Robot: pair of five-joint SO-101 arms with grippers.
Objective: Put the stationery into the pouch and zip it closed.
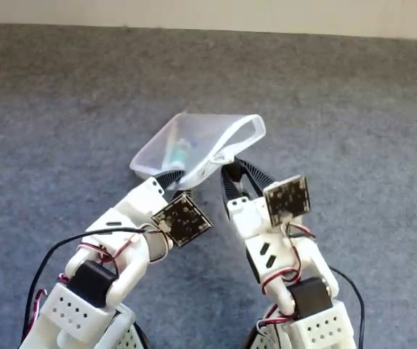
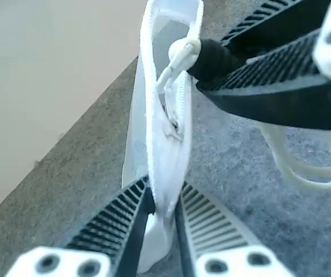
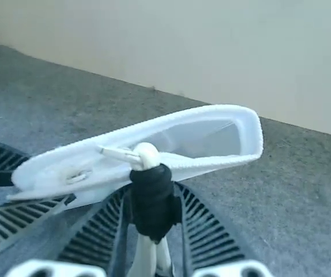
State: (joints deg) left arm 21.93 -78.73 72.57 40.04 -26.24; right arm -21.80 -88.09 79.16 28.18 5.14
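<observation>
**Q:** Nearest item first. What has the left tool (image 2: 164,189) got?

**A:** It is closed narrow on the end of the white pouch (image 3: 203,131). The zip seam is pinched between its ribbed pads, and the grip looks firm.

**Q:** And the right tool (image 3: 153,193)?

**A:** It is clamped on the pull cord (image 3: 146,154) at the black bead (image 3: 151,202). It stands just beside the left tool, and the two are not touching.

**Q:** Where are the pouch and its contents?

**A:** The pouch is held between the two tools over the grey surface (image 1: 354,109). I cannot tell whether its base rests there. A teal stationery item (image 1: 181,151) shows through the wall, so it is inside.

**Q:** What is the condition of the zip?

**A:** The slider (image 2: 174,124) sits near the left tool's end. Beyond it the mouth gapes in a long loop.

**Q:** Which step is in hand?

**A:** In my judgement loading is done and the zipping has barely begun.

**Q:** What does the next move call for?

**A:** The right tool should draw the cord along the teeth, away from the left tool and toward the far end. The left tool should hold its end fixed to keep the seam taut. The pull needs to run in line with the zip, because an angled pull risks jamming the slider or dragging the pouch out of the clamp.
</observation>
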